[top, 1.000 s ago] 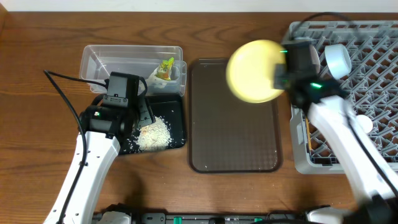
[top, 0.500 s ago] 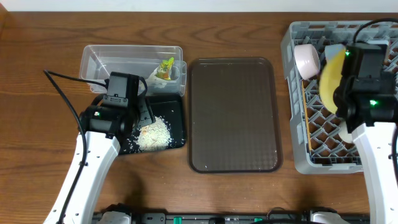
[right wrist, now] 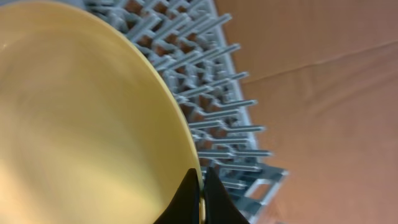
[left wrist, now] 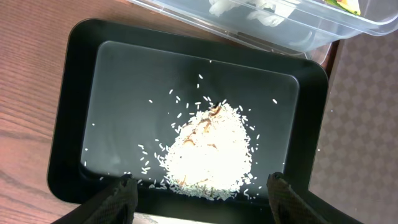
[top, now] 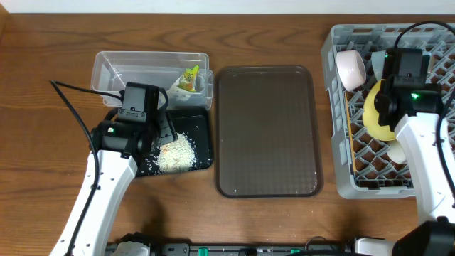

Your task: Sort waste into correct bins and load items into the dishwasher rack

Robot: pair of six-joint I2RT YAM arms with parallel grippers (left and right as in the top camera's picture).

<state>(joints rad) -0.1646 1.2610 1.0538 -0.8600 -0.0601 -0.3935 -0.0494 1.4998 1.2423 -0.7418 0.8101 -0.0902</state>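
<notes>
My right gripper (right wrist: 201, 186) is shut on the rim of the yellow plate (right wrist: 81, 124) and holds it on edge over the grey lattice rack (right wrist: 211, 68). In the overhead view the plate (top: 375, 117) stands in the rack (top: 370, 186), below the pale pink bowl (top: 350, 69). Wooden chopsticks (top: 347, 135) lie along the rack's left side. My left gripper (left wrist: 199, 186) is open and empty well above the rice (left wrist: 211, 149) in the black tray (left wrist: 81, 93). The green-and-orange wrapper (top: 190, 77) lies in the clear tub (top: 114, 67). The light-blue bowl is partly hidden behind my right gripper.
The brown serving tray (top: 266, 131) lies between the black tray (top: 202, 124) and the rack. A white rounded item (top: 396, 151) shows in the rack beside my right arm. A black cable (top: 71, 92) trails left of my left arm.
My right arm carried the yellow plate from above the brown tray over to the rack and lowered it on edge there. My left arm has not moved.
</notes>
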